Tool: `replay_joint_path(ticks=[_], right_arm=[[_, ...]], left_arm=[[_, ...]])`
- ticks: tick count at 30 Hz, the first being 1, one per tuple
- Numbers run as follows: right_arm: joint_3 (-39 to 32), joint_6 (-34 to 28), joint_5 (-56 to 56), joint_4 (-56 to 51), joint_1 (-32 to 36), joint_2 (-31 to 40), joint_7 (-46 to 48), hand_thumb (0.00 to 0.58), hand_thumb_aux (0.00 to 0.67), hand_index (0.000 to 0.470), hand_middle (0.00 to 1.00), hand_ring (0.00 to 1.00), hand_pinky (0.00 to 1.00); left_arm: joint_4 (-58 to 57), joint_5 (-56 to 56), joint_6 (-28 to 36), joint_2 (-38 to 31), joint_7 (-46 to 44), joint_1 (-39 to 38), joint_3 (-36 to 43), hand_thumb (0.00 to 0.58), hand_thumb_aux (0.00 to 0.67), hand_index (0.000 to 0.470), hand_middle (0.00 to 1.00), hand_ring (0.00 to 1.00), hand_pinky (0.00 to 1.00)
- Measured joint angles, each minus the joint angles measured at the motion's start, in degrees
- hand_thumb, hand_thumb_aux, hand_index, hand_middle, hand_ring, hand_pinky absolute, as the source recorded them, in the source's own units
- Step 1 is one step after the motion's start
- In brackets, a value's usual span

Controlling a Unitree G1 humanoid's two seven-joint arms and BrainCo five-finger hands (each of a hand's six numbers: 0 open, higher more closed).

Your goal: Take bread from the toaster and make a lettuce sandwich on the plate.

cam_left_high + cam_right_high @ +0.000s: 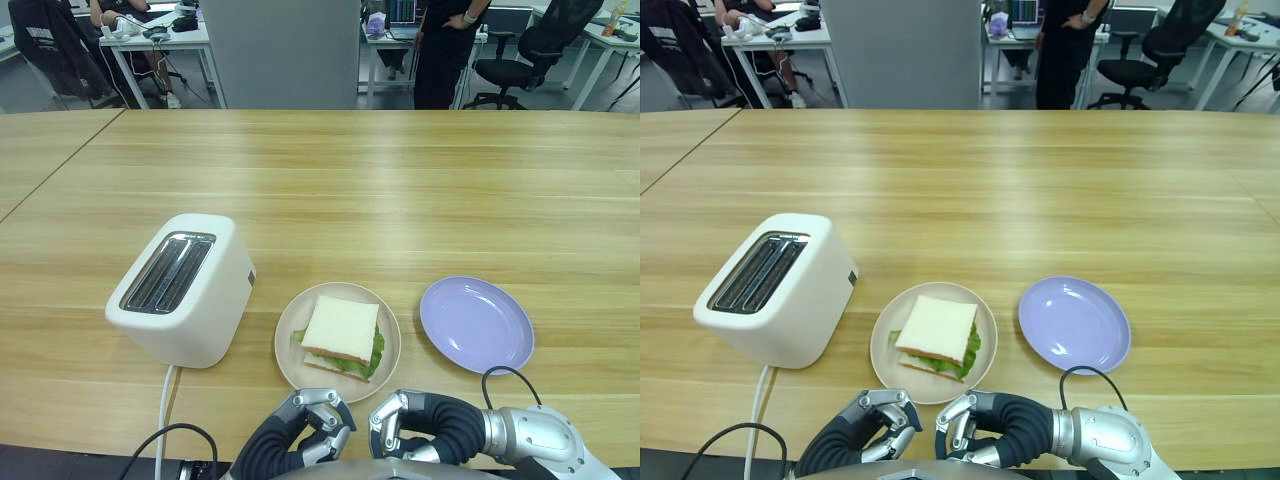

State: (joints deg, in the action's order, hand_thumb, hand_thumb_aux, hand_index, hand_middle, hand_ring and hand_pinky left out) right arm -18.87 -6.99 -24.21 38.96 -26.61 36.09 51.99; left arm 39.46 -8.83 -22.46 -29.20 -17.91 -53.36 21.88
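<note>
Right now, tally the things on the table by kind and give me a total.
toaster: 1
plates: 2, the beige plate and the purple plate
sandwich: 1
total: 4

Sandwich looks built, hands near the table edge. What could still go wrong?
1. The left hand and right hand sit curled just short of the beige plate's near rim; a forward move could shove it.
2. Lettuce pokes out under the top slice, so a jolt might shift the stack.
3. The toaster cord runs off the table beside the left hand and could snag.
</note>
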Motion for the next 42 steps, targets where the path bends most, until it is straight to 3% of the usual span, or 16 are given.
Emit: replay_joint_path(ticks=[16,27,32,36,42], right_arm=[[-11.1,-6.33,15.71,-16.21,6.52,-3.58,-6.41,0.58,0.67,0.46,1.0,1.0,1.0],[-11.92,-8.83,18.86,-24.46,12.48,-9.9,-9.86,0.58,0.67,0.46,1.0,1.0,1.0],[-10.35,-11.09,19.31,-29.71,17.8,-15.48,-13.53,0.58,0.67,0.46,1.0,1.0,1.0],[-9.19,-13.03,21.58,-37.55,26.03,-21.22,-18.01,0.58,0.67,0.46,1.0,1.0,1.0],[-5.66,-11.26,26.25,-61.3,44.18,-30.95,-27.52,0.58,0.67,0.46,1.0,1.0,1.0]], left_arm=[[-12.72,6.78,11.29,2.0,0.06,5.61,-2.02,0.58,0.67,0.46,1.0,1.0,1.0],[-23.09,10.08,16.86,6.32,-0.5,14.05,-0.73,0.58,0.67,0.46,1.0,1.0,1.0],[-27.52,11.57,19.44,9.28,0.52,22.86,-1.83,0.58,0.67,0.46,1.0,1.0,1.0],[-33.06,12.9,22.85,11.49,1.7,32.57,-3.83,0.58,0.67,0.46,1.0,1.0,1.0],[-52.03,17.77,22.91,15.05,6.2,53.0,-5.91,0.58,0.67,0.46,1.0,1.0,1.0]])
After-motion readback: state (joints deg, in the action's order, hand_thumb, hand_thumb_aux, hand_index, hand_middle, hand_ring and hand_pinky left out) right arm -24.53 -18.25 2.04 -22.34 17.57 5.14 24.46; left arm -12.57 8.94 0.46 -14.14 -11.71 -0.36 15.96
